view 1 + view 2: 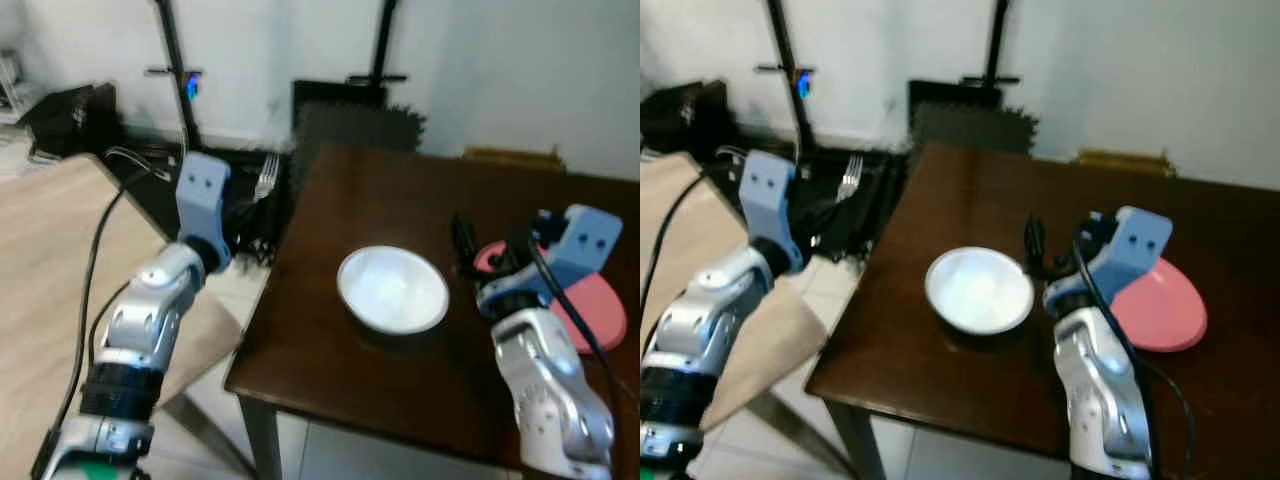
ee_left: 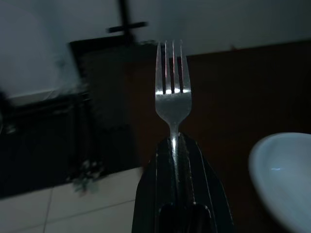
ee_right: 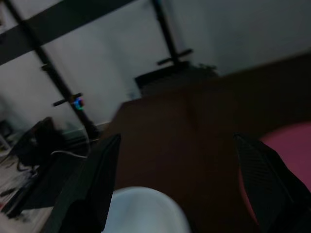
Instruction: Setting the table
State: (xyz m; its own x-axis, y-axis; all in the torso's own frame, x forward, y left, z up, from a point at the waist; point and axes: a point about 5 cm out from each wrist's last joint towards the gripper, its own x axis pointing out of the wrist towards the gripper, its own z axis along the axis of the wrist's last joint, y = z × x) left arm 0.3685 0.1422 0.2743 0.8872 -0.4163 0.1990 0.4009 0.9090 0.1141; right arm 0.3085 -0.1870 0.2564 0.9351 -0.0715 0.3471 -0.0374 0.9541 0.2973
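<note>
My left gripper [image 2: 177, 145] is off my left side of the dark table [image 1: 330, 370], raised above the floor beside its edge. Its fingers [image 2: 199, 170] are pressed together on the handle of a fork [image 2: 172, 92], which stands out straight beyond my fingertips with its tines pointing away from me, toward the far wall. To the right of that gripper, on the table, sits the white bowl [image 1: 393, 288], near the front edge. Just right of the bowl is my right gripper [image 3: 180, 194], held low over the table with its fingers [image 3: 97, 179] spread wide and nothing between them. The pink plate [image 1: 1160, 305] lies on the table just beyond and right of this gripper, partly hidden behind my wrist.
</note>
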